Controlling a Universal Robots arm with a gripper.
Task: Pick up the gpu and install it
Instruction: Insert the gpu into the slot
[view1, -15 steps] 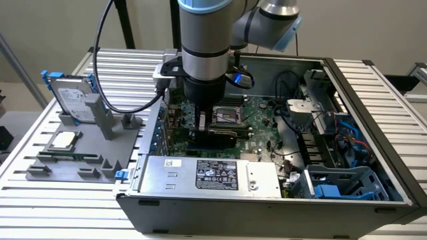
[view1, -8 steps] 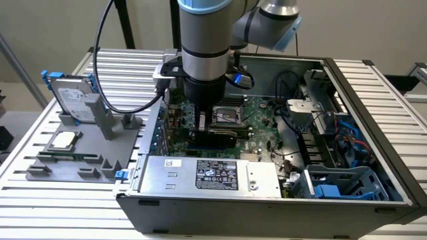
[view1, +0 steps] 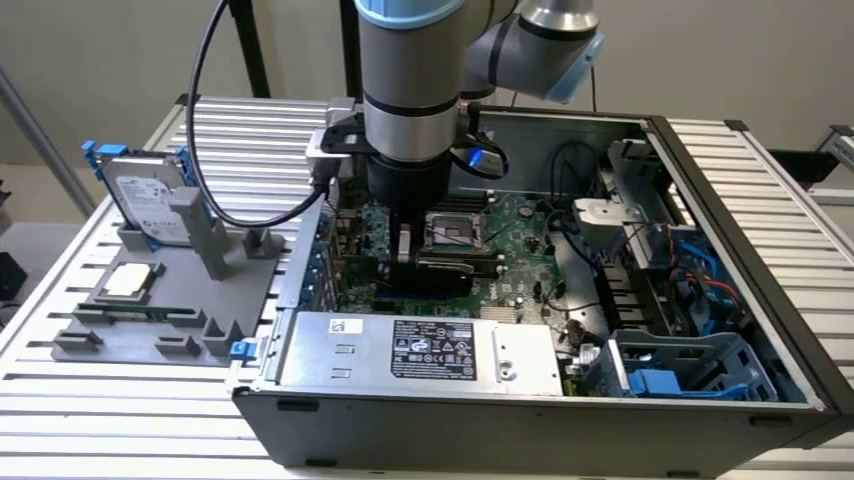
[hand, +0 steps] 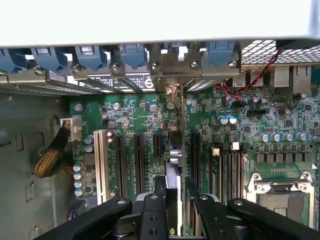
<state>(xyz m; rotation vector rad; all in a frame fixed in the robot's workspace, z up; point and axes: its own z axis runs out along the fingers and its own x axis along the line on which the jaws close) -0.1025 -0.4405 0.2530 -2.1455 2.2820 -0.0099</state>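
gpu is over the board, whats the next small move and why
Probably a slow, straight press down. In the wrist view the gpu stands on edge between the jaws of the gripper, lined up along a slot, its bracket near the rear opening. Whether it has seated is not visible.

We see a plain beige wall (view1: 747, 50) behind a table (view1: 80, 400) of ribbed aluminium slats, evenly lit.
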